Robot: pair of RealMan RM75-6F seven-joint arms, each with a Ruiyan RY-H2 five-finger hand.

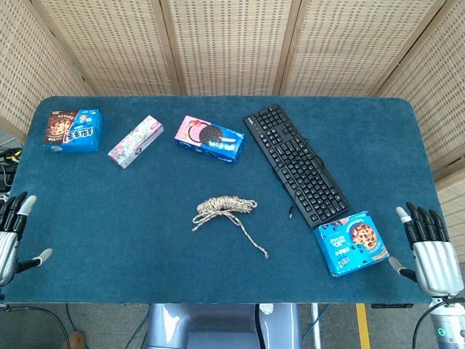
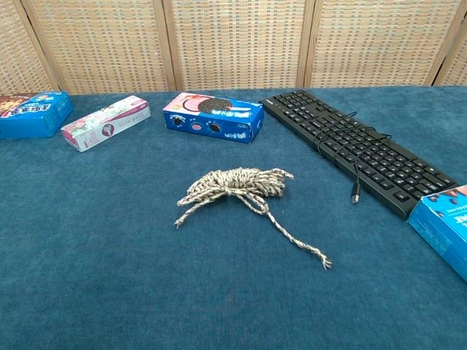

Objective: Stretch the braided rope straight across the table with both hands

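Bundled beige braided rope (image 1: 224, 207) at frame centre; silver left hand (image 1: 13, 234), half cropped, and right hand (image 1: 429, 247) splayed, empty.

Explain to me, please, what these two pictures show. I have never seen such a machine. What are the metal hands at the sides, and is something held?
Both pictures come from the robot's own cameras at one moment. The head view looks down on the blue table; the chest view looks across it from lower down.

The robot has two arms ending in hands. The left hand and right hand wait at the table's near corners, fingers apart, holding nothing. The chest view does not show them.

In the middle lies a braided rope, bunched up with one loose end trailing, not yet stretched out. Around it are a black keyboard with its cable lying over the keys, three snack boxes and a slim pink box.
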